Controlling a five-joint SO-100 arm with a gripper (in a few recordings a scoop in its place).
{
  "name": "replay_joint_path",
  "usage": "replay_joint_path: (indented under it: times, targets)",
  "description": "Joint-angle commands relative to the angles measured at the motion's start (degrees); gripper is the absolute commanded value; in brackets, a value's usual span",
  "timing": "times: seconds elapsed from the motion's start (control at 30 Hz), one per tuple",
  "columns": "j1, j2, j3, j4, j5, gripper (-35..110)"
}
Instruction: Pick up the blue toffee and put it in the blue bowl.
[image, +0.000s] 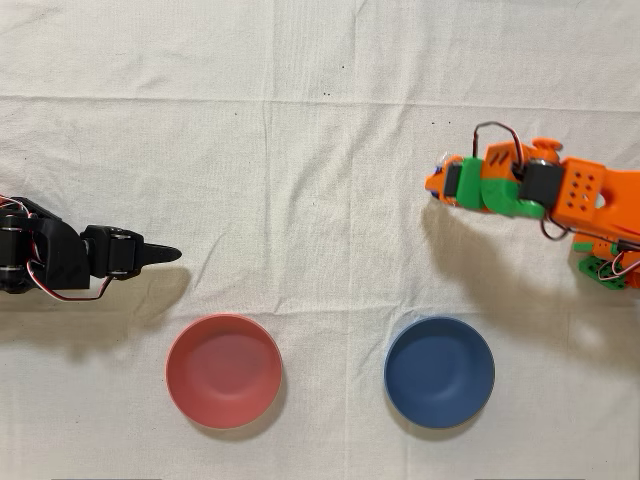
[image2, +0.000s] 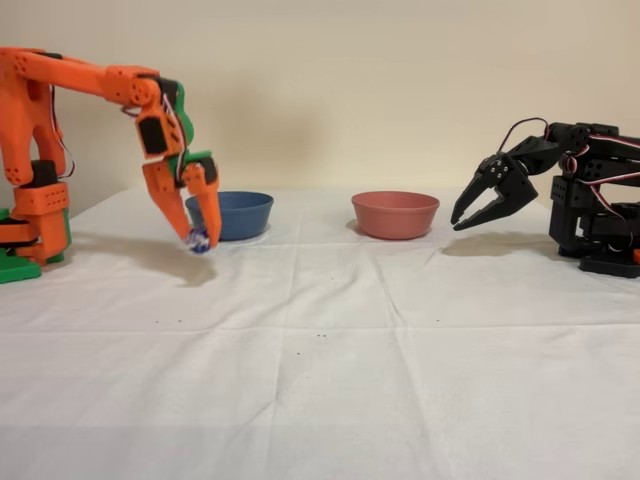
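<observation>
— Cloth (image2: 320, 380), white and creased, covers the table; plain beige wall (image2: 350, 90) behind. And the toffee (image2: 198, 241)?

— Shiny blue foil, gripped by the pincer (image2: 199, 236) above the cloth, still short of the blue bowl (image2: 232, 214).

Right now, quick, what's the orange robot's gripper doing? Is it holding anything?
Orange arm's gripper: closed on the blue toffee, raised off the tablecloth.

a small robot test bench: a creased white cloth (image2: 330, 370) covers the table, a bare beige wall (image2: 350, 80) behind it, hobby arms standing at either end of the cloth
</observation>
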Motion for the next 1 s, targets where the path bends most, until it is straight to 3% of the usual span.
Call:
replay_joint_path:
  times: [0.0, 0.37, 0.97]
  targets:
    - [-6.24, 10.55, -2.72, 3.43, -0.62, 8]
    - [-24.26, 11.34, -8.35, 6.42, -0.70, 7]
    - [-43.59, -1.67, -15.38, 2.37, 1.41, 8]
